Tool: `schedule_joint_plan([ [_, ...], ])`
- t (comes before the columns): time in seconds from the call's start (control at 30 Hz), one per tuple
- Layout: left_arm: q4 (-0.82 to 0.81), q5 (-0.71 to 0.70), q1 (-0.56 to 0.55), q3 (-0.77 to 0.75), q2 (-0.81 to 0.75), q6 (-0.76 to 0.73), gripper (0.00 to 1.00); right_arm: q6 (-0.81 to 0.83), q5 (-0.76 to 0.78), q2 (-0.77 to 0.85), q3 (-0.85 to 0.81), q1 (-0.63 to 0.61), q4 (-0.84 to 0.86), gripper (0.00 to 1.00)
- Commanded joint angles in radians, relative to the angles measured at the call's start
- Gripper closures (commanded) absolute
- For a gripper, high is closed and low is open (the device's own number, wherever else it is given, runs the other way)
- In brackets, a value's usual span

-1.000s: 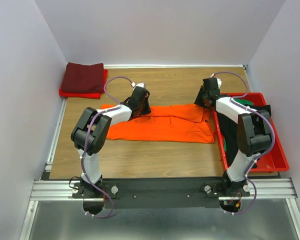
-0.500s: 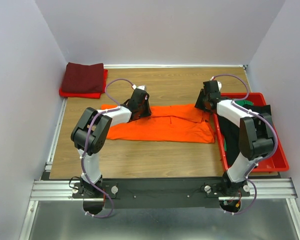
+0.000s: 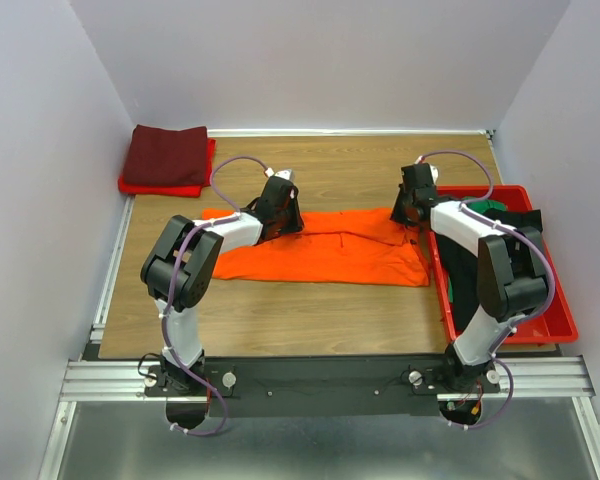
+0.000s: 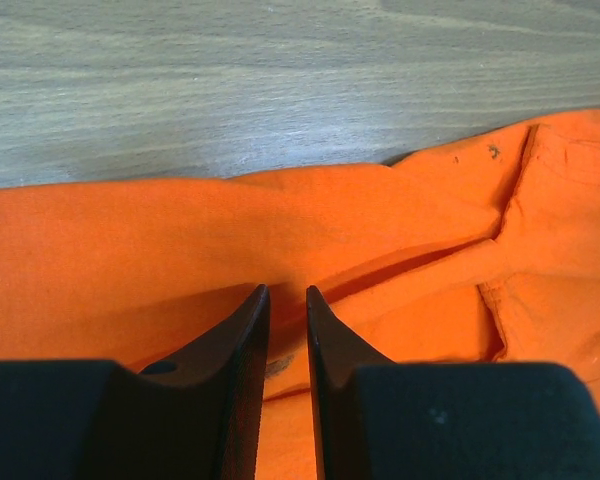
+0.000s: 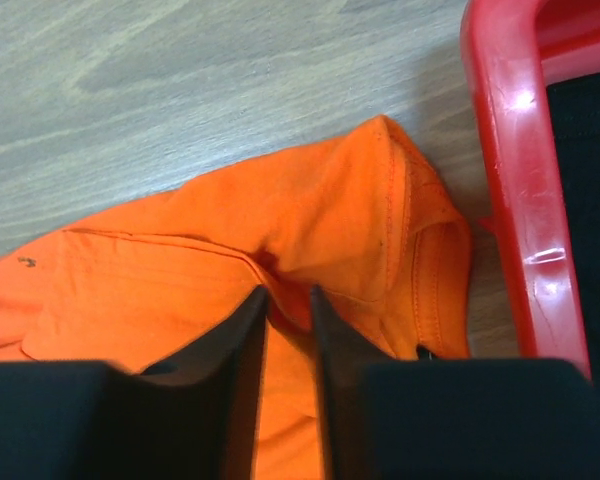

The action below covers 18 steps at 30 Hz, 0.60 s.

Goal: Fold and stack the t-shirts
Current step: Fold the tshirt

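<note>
- The orange t-shirt [image 3: 325, 255] lies spread crosswise at the middle of the wooden surface [image 3: 310, 315], partly folded into a long band.
- The left pincer [image 4: 287, 292] is at the shirt's far edge, toward 11 o'clock. Its jaws are nearly together but empty, over the orange cloth.
- The right pincer [image 5: 288, 292] is at the shirt's 2 o'clock corner, just beside the red tray [image 3: 555, 312]. Its jaws are narrow, with a ridge of orange cloth caught between them.
- The tray at 3 o'clock holds a black t-shirt [image 3: 465, 285] and a green t-shirt [image 3: 492, 204].
- At 10 o'clock a folded maroon t-shirt [image 3: 165, 153] rests on a red t-shirt [image 3: 140, 186].
</note>
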State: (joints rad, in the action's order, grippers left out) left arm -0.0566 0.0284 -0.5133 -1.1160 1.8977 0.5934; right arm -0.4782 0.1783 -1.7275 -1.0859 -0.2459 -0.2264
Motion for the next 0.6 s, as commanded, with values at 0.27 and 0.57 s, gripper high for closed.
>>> schedule_joint_plan([
  [0.27,-0.025,0.027,-0.01,0.01,-0.035,-0.023,0.71,-0.007,-0.072,0.031,0.011,-0.016,-0.031,1.0],
  [0.57,-0.035,0.036,-0.01,0.018,-0.034,-0.023,0.72,-0.025,-0.204,0.157,0.086,-0.041,-0.031,1.0],
])
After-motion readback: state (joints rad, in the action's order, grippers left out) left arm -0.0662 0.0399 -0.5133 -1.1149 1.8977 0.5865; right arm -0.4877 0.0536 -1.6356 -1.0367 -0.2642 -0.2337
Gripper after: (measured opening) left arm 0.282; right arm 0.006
